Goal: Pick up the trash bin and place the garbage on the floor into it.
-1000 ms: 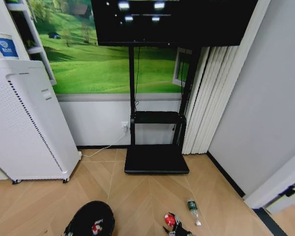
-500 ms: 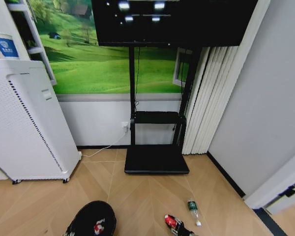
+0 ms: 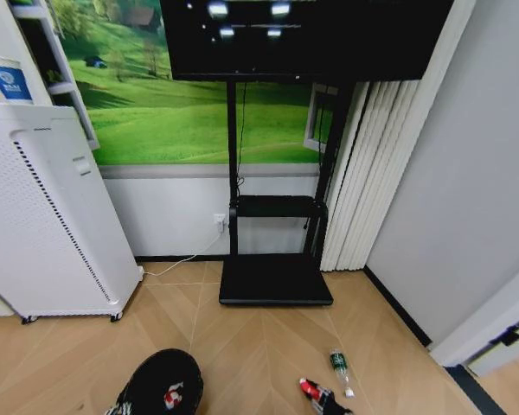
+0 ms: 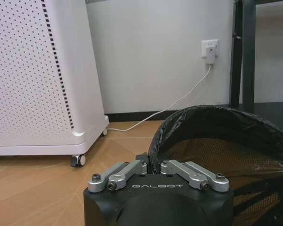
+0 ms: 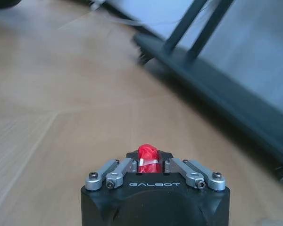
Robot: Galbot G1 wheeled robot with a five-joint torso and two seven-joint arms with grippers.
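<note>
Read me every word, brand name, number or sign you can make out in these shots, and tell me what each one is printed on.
"GALBOT": on the black body of the left gripper, which is shut on the trash bin rim.
"GALBOT": on the black body of the right gripper, shut on a red-and-white piece of garbage.
Blue label with a white emblem, on the white cup on top of the white perforated appliance: too small to read.
Green label on the bottle: too small to read.

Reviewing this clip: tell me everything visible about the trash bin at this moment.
The trash bin is small, round and black, lined with a crinkled black plastic bag folded over its rim; the wall looks like dark mesh. It is upright, mouth open, low on the robot's left above the wooden floor. A red-and-white item lies inside. The left gripper is shut on its near rim.
</note>
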